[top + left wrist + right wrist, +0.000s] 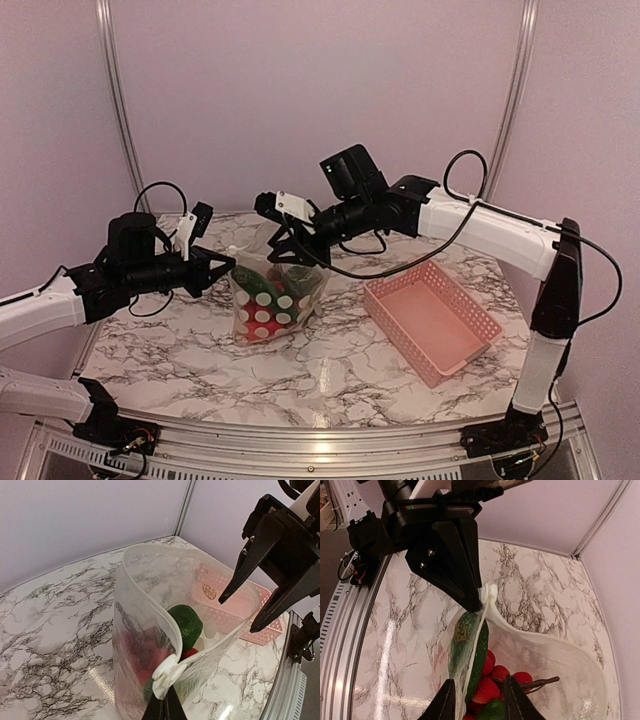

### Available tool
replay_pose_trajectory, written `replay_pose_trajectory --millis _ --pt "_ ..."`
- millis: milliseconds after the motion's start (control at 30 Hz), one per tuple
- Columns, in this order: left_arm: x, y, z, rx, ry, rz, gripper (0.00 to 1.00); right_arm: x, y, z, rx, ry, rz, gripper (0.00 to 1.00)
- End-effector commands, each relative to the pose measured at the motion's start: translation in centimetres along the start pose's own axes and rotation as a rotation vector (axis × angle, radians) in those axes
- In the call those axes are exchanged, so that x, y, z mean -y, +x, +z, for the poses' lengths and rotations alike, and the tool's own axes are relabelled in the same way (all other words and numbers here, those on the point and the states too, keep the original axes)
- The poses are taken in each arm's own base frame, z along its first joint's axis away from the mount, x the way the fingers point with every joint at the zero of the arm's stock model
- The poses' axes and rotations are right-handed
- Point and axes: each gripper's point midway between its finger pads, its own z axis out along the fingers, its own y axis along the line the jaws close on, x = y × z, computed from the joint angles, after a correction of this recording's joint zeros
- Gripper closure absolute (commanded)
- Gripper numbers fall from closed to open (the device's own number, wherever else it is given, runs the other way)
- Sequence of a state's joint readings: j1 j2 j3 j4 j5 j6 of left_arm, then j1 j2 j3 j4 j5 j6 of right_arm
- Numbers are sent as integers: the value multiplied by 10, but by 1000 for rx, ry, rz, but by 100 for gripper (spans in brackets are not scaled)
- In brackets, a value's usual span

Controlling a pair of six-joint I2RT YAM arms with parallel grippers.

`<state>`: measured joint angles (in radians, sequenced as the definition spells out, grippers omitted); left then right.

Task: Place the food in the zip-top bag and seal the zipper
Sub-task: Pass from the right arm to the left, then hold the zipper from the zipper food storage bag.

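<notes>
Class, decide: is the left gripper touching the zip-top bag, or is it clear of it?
Touching. The left wrist view shows the left gripper pinching the zip-top bag at the white end of its mouth edge.

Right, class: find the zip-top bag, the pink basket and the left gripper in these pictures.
zip-top bag (pixel 272 310): top external view, on its dotted front face.
pink basket (pixel 432 318): top external view, on its bare floor.
left gripper (pixel 166 706): left wrist view, between its fingertips, pinched on the bag's mouth corner.
</notes>
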<state>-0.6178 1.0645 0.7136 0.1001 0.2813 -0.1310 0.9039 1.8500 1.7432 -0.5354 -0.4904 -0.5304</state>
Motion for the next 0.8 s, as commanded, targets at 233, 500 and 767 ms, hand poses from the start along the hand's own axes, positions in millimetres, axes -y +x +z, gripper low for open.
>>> replay_pose_trajectory --millis 233,500,767 --pt "-1 -27 -22 67 -63 101 100 -11 -52 34 81 -46 -93 56" --pt "-2 -26 -32 83 -85 123 100 -2 -59 52 104 -30 -52 52" --pt "-7 -13 -33 64 -111 136 100 1 -87 39 169 -25 -75 59"
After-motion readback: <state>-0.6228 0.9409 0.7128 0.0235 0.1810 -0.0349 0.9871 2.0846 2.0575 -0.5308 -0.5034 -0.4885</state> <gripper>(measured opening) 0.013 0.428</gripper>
